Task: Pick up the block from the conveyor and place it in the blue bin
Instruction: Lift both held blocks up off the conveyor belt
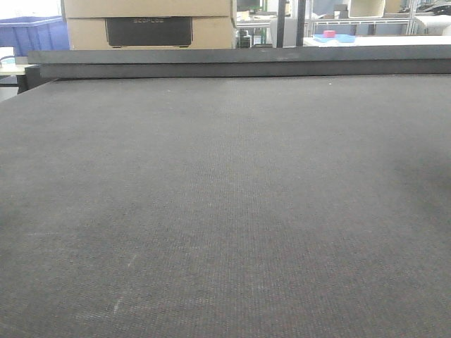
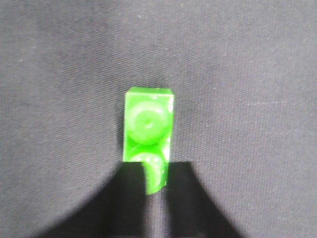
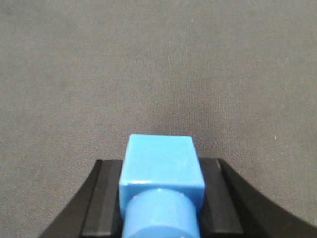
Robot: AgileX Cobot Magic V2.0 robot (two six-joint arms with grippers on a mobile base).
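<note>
Left claw (image 2: pixel 152 173) was above the near end of the green block (image 2: pixel 148 121), most of which showed past the fingers. Glossy plastic, round studs facing the lens. Right claw (image 3: pixel 161 203) clamped the blue block (image 3: pixel 161 166) by its flanks between black pads (image 3: pixel 101 198); opaque, crisp-edged, one stud toward the camera. Blue block hung over and green block lay on the conveyor (image 1: pixel 225 211), dark woven belt, raised rail (image 1: pixel 246 67) at the far edge. Blue bin (image 1: pixel 32 35) stood beyond the rail, far left. Placing not yet done.
</note>
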